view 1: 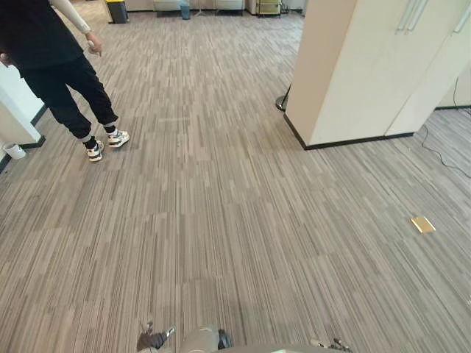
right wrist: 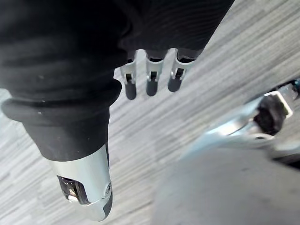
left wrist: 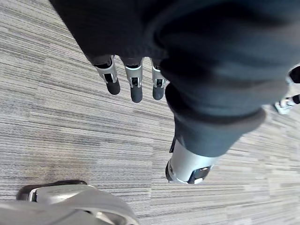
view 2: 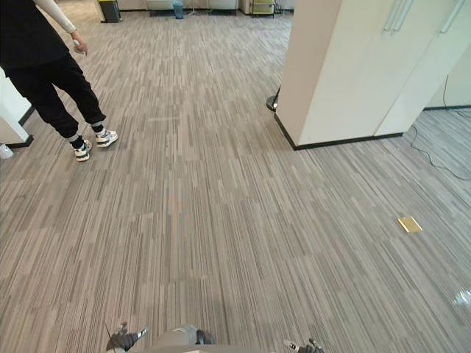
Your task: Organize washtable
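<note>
Grey striped carpet [view 1: 221, 220] surrounds a cream cabinet [view 1: 368, 66] on a black plinth, brass floor plate [view 1: 422, 224] nearby.

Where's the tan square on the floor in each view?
Left eye view: tan square on the carpet, right side, nearer than the white cabinet.
Right eye view: same place, right side.
Left wrist view: carpet past the left robot hand.
Right wrist view: carpet past the right robot hand.
Shared landmark: the cabinet's black-based corner, both eye views.
</note>
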